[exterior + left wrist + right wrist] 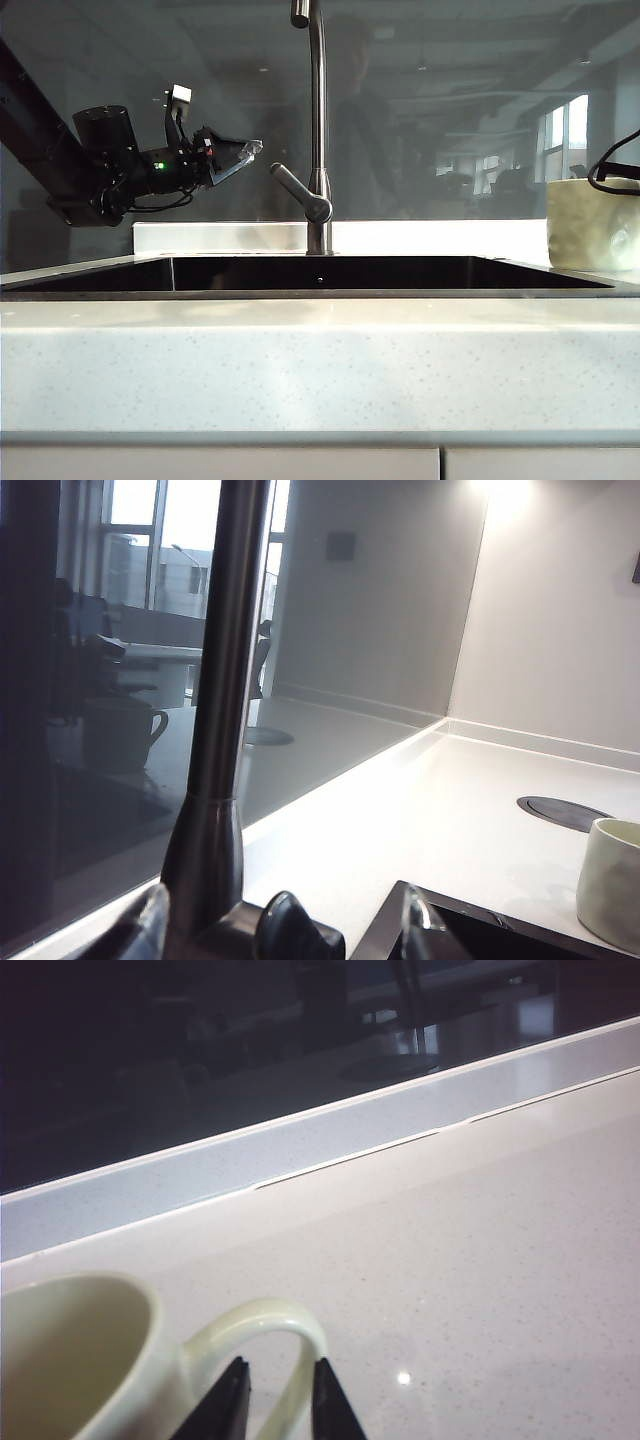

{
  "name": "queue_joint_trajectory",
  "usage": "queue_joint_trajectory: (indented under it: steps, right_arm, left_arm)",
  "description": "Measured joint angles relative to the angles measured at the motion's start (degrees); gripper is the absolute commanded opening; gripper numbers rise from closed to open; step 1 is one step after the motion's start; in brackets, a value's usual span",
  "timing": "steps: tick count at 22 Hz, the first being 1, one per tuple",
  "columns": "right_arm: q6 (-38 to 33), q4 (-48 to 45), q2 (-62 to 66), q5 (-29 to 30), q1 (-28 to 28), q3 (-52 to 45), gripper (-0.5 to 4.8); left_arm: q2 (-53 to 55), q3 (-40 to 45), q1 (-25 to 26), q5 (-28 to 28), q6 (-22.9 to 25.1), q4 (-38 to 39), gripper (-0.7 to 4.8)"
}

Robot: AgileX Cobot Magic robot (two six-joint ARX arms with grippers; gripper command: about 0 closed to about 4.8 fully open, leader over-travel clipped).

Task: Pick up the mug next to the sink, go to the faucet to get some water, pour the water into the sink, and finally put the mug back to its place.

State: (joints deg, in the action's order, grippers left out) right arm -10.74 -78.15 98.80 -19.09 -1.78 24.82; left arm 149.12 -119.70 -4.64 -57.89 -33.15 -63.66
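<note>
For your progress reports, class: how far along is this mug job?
Done: unclear; no water runs from the faucet. In hand: the right tool, open, straddles the handle of the mug standing beside the sink; the left tool hovers open by the lever. Left: possibly filling, pouring, replacing.

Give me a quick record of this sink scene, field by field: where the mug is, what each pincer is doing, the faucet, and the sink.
mug: upright on the counter, right of the sink
right pincer: fingertips straddle the mug's handle, a gap showing, grip unclear
left pincer: open, empty, raised beside the faucet
faucet: no water visible running
sink: dark basin, nothing visible inside
</note>
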Motion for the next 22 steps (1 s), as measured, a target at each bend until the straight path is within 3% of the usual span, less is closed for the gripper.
queue_joint_trajectory:
  steps: [6,7,8,9,10,12,15,22]
  right_arm:
    - [0.0,0.0,-3.65,0.0,0.04,-2.82,0.98]
    - [0.0,-0.04,-5.86,0.02,0.02,-4.57,0.91]
    - [-0.02,-0.04,-8.13,0.0,0.11,-6.38,0.62]
    - [-0.04,0.02,-11.69,-0.02,0.24,-8.37,0.22]
    - [-0.07,-0.13,-13.79,0.0,0.26,-9.07,-0.08]
    - [-0.13,-0.17,-20.13,1.16,0.26,-10.97,-0.08]
    - [-0.2,3.96,-29.73,6.62,0.26,-11.19,-0.08]
    - [-0.17,28.63,-53.27,18.82,0.35,-10.97,-0.08]
  left_arm:
    - [0.0,0.0,0.02,0.0,-0.13,0.0,2.91]
    - [0.0,0.0,0.0,-0.02,-0.13,-0.02,2.49]
    - [0.0,0.0,0.0,-0.02,-0.33,-0.04,0.64]
    - [0.0,0.0,0.04,-0.02,-1.57,-1.16,-0.04]
    - [0.0,0.0,0.07,-0.22,-3.32,-3.5,-0.05]
    - [-0.04,0.0,0.24,-0.24,-8.63,-12.13,-0.04]
    - [-1.95,0.09,1.57,0.02,-16.79,-17.64,-0.02]
    - [-12.66,0.0,1.51,-3.39,-19.06,-17.79,0.01]
